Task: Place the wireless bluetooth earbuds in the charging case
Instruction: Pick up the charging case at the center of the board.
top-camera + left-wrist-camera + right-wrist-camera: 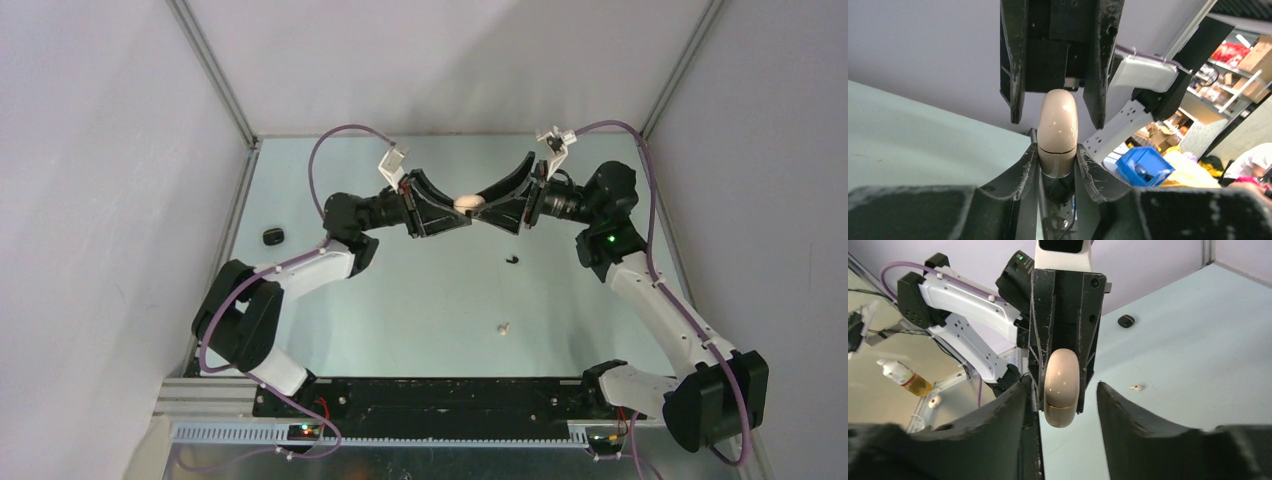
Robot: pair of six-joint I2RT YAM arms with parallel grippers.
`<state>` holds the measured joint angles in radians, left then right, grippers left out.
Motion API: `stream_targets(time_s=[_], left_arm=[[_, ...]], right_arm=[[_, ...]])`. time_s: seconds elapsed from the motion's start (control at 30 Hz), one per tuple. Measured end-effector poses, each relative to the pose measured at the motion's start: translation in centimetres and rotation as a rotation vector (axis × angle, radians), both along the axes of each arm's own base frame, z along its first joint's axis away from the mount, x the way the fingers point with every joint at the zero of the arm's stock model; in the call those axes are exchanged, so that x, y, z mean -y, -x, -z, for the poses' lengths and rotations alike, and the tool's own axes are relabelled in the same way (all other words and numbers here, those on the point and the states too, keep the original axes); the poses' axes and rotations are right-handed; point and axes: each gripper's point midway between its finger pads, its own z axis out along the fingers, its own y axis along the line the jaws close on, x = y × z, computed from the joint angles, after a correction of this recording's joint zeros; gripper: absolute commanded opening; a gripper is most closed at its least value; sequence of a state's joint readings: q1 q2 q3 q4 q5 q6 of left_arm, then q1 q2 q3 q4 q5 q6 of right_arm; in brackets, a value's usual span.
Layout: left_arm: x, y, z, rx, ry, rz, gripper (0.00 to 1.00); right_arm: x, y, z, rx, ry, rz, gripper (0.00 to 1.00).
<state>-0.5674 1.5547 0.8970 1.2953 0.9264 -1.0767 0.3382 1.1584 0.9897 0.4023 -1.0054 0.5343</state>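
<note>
Charging case point(468, 203) up in mid-air, folks: we see the cream shell hanging above the table point(400, 300), right between the two arms. The left gripper point(1058, 156) is clamped on one end of it, fingers point(1024, 167) pressed against both sides. The right gripper point(1064, 386) faces the case from the other end with its fingers point(1120, 407) spread and a clear gap beside the shell. Down on the table we spot a black earbud point(512, 259) just on the arm-base side of the case, and a white earbud point(503, 327) further that way. A small black oval object point(273, 236) sits well left of the case.
</note>
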Motion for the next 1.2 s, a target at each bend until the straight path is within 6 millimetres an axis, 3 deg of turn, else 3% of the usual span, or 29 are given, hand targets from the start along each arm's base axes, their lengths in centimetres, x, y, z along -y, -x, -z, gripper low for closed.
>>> stream_targets(time_s=[0.07,0.2,0.43,0.57,0.73,0.83,1.2], left_arm=[[0.1,0.1,0.6,0.016,-0.028,0.012,0.04],[0.4,0.2,2.4,0.067,-0.113,0.041,0.05],[0.5,-1.8,7.2,0.296,-0.412,0.022,0.04],[-0.7,-1.3,9.9,0.436,-0.570,0.037,0.04],[-3.0,1.1,13.9,0.508,-0.722,0.128,0.04],[-3.9,2.2,14.9,0.539,-0.767,0.181,0.04],[-4.6,4.4,15.6,0.601,-0.792,0.260,0.04]], right_arm=[[0.4,0.0,0.2,0.008,0.015,0.005,0.78],[1.7,-0.1,0.2,0.040,0.077,0.033,0.86],[3.3,1.1,-0.4,0.204,0.217,0.089,0.82],[2.9,0.9,2.4,0.177,0.315,0.093,0.77],[1.1,0.6,8.8,0.049,0.467,0.016,0.73],[0.2,1.3,11.6,-0.013,0.531,-0.049,0.69],[-1.3,4.2,15.2,-0.052,0.555,-0.163,0.64]])
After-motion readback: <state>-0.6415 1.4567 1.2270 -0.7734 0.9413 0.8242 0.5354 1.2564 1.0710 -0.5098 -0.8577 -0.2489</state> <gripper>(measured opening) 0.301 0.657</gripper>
